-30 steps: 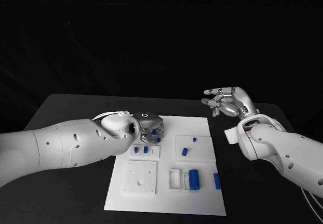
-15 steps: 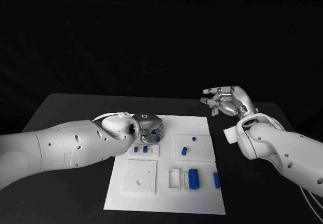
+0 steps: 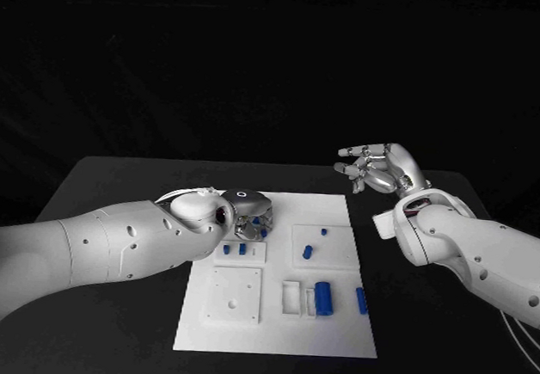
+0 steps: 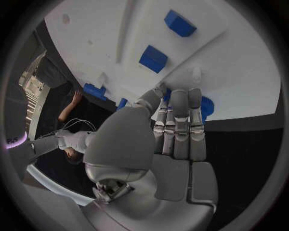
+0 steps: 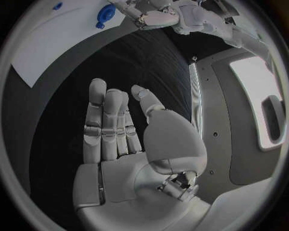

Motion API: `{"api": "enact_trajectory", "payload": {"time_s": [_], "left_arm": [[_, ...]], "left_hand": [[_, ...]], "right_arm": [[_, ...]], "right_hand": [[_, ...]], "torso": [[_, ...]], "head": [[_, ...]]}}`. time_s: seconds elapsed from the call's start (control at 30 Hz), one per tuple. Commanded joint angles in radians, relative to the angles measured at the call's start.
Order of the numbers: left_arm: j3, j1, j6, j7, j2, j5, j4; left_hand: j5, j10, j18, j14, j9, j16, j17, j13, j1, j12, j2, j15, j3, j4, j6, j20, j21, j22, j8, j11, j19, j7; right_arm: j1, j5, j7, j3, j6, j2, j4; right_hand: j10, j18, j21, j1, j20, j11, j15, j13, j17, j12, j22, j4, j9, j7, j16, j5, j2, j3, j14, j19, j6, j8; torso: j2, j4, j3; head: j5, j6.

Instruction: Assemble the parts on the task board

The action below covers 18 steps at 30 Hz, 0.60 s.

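The left hand (image 3: 246, 213) is held low over the far left corner of the white board (image 3: 335, 334), and its fingers (image 4: 179, 126) are pressed together with their tips on a round blue part (image 4: 206, 107). More blue parts (image 3: 326, 299) are seen on the board, nearer the robot than that hand. The right hand (image 3: 378, 170) is held up past the board's far right corner, with fingers apart and nothing in it.

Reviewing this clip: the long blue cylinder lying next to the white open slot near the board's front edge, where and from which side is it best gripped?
Probably at its middle, from straight above. The long blue cylinder lies flat, its length running front to back on the task board, so fingers would close across its width. The white slot block sits close on one side, leaving that finger less room, so a pinch looks safest.
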Motion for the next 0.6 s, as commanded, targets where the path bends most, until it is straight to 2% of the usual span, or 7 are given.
{"api": "enact_trajectory", "payload": {"time_s": [0.03, 0.4, 0.6], "left_arm": [[0.001, -0.003, 0.017, 0.003, 0.005, 0.002, -0.003], [0.001, -0.005, 0.015, -0.011, 0.005, 0.002, -0.007], [0.001, -0.006, -0.009, -0.010, 0.002, 0.002, -0.004]], "left_hand": [[-0.003, 0.018, 0.007, 0.009, 0.000, 0.006, 0.001, -0.001, 0.005, -0.006, 0.011, -0.001, -0.001, 0.007, 0.016, -0.001, -0.001, 0.022, -0.002, -0.001, 0.010, 0.003], [0.006, 0.077, 0.029, 0.042, 0.000, 0.002, 0.001, -0.001, 0.042, -0.006, 0.046, 0.007, -0.030, -0.009, 0.070, 0.007, 0.030, 0.023, -0.004, -0.007, 0.018, 0.010], [0.009, 0.093, 0.032, 0.055, 0.001, 0.000, 0.003, -0.001, 0.040, -0.006, 0.055, 0.005, -0.042, -0.015, 0.086, 0.007, 0.042, 0.022, -0.004, -0.011, 0.021, 0.007]], "right_arm": [[0.000, -0.012, 0.010, 0.001, 0.011, 0.000, 0.003], [0.000, -0.014, 0.010, 0.001, 0.011, 0.000, 0.002], [0.000, -0.014, 0.011, 0.001, 0.010, 0.001, 0.002]], "right_hand": [[-0.008, 0.005, 0.000, -0.004, -0.006, -0.001, 0.000, -0.001, 0.001, 0.002, 0.000, 0.001, -0.001, 0.003, -0.005, 0.007, -0.002, 0.008, 0.003, 0.031, -0.003, -0.004], [-0.008, 0.005, 0.000, -0.005, -0.006, -0.001, -0.001, -0.001, 0.001, 0.002, 0.001, 0.000, -0.001, 0.003, -0.005, 0.015, -0.003, 0.012, 0.003, 0.031, -0.002, -0.004], [-0.008, 0.005, 0.000, -0.006, -0.007, -0.001, -0.001, -0.001, 0.001, 0.002, 0.002, -0.002, -0.001, 0.003, -0.004, 0.020, -0.005, 0.018, 0.003, 0.031, -0.002, -0.004]], "torso": [[0.001, 0.0000, 0.0000], [-0.001, 0.0002, -0.0006], [-0.001, 0.0007, -0.0003]], "head": [[-0.002, 0.000], [-0.002, -0.002], [-0.002, 0.001]]}}
